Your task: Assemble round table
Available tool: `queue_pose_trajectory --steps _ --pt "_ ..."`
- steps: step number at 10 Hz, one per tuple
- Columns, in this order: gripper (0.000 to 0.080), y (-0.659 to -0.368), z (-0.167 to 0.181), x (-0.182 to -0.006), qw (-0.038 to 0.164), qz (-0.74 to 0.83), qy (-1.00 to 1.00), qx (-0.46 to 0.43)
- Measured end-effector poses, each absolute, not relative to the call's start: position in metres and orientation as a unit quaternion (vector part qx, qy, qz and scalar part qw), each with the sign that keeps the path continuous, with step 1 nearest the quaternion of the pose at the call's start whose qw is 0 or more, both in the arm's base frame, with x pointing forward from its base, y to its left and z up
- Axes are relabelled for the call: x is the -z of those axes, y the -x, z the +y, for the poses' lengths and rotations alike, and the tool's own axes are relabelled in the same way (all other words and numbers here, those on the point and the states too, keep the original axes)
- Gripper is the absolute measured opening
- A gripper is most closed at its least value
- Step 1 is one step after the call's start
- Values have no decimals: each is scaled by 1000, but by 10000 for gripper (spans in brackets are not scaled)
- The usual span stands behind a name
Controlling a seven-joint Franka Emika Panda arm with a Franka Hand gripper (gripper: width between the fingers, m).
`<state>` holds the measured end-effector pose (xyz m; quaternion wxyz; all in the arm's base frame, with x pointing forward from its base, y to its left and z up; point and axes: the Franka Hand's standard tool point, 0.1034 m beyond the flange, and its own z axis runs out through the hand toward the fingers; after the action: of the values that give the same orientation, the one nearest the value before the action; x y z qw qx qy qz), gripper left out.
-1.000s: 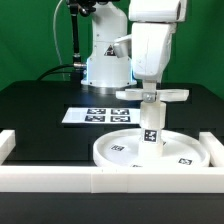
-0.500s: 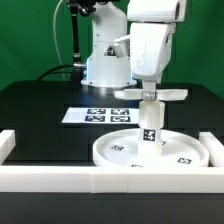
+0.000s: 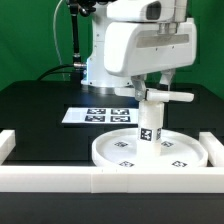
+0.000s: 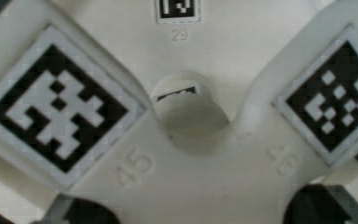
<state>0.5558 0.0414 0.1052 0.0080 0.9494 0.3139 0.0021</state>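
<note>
The large rimmed round disc [image 3: 185,155] lies flat on the black table by the front bar. The short cylindrical leg [image 3: 150,125] stands upright on its middle, with the cross-shaped foot [image 3: 172,96] on top. My gripper [image 3: 150,92] comes down onto the foot from above and is shut on it. In the wrist view the foot [image 4: 190,150] fills the frame, showing two tagged arms and the leg through the notch between them. A dark fingertip [image 4: 87,213] shows on either side of the foot's middle, and the gripper [image 4: 211,210] holds it there.
The marker board [image 3: 100,116] lies flat behind the disc. A long white border bar [image 3: 60,180] runs along the front, with short ends at the exterior view's left [image 3: 6,143] and right [image 3: 214,143]. The robot's base [image 3: 100,65] stands at the back.
My wrist has turned about its vertical axis while staying on the foot. The hand's broad side now faces the exterior camera, and the foot has turned with it.
</note>
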Motion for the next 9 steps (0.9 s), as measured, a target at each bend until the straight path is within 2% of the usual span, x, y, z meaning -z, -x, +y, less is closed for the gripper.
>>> queue_pose_trajectory --steps 3,9 --pt "448 -555 45 -106 2 132 -991 -1" --pt "448 -556 46 -106 0 -57 -998 -4"
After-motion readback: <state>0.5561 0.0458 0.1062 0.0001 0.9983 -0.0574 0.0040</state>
